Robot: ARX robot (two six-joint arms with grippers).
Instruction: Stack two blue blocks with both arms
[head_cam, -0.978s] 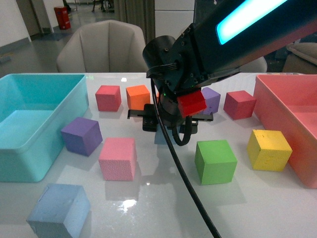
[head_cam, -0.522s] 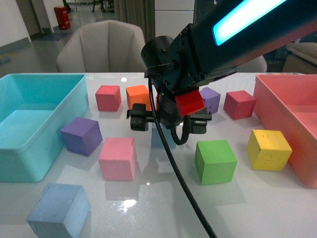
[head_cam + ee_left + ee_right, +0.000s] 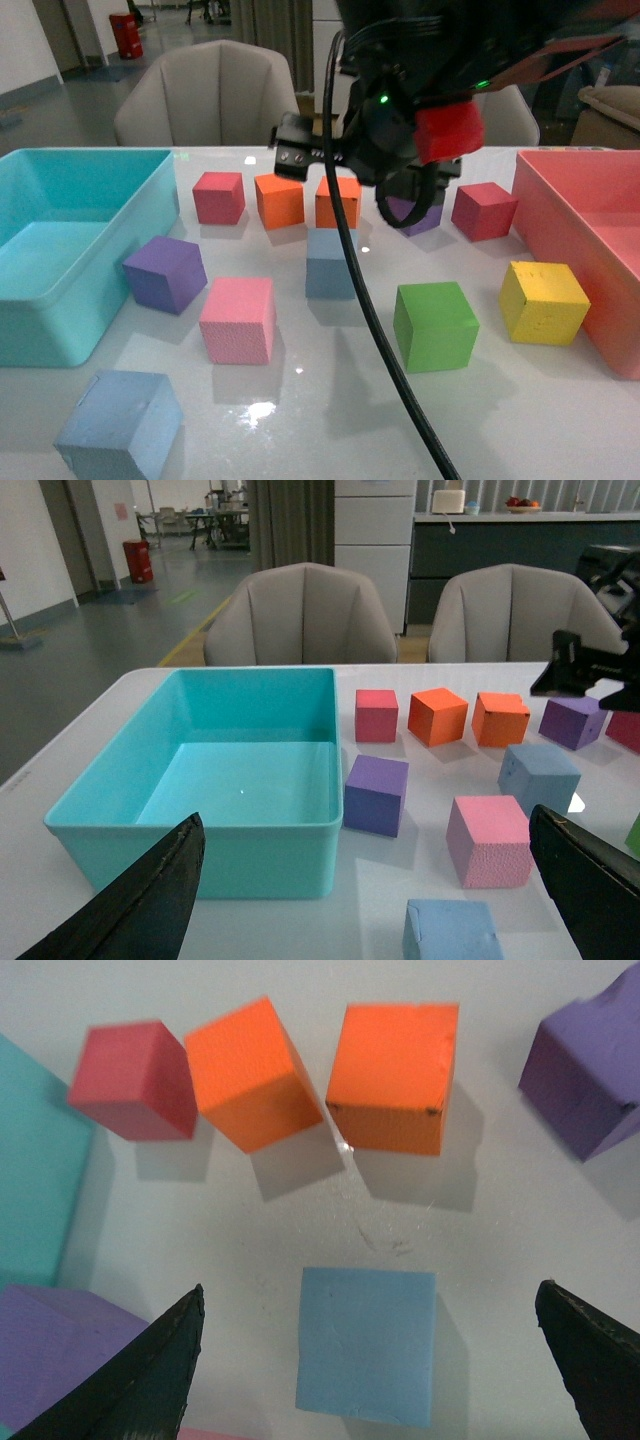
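Jaws on the right gripper [image 3: 370, 1290] stood wide apart with nothing between them when I checked the feeds. From the body camera I saw that arm rising high over the middle of the table [image 3: 330, 420]. In its wrist view the middle blue block [image 3: 367, 1345] lay flat on the white top beneath, lined up with the gap between the fingers and touched by neither.

On the other side the left gripper [image 3: 365, 818] was also spread open and empty. It looked out over the turquoise bin [image 3: 190, 835] and the scattered cubes, and I could not find that arm in the body camera at all.

The near blue block [image 3: 120, 425] sat at the front left of the table, just in front of the bin. It was well apart from the middle one, and the pink cube [image 3: 238, 318] lay roughly between the two. Both blue blocks rested on the table, and nothing sat on top of either.

So I judged the stack as not yet made. One block had to be gripped, carried across and set squarely on the other. With the right arm already above the middle block, I reckoned it had just let go there and was rising away.
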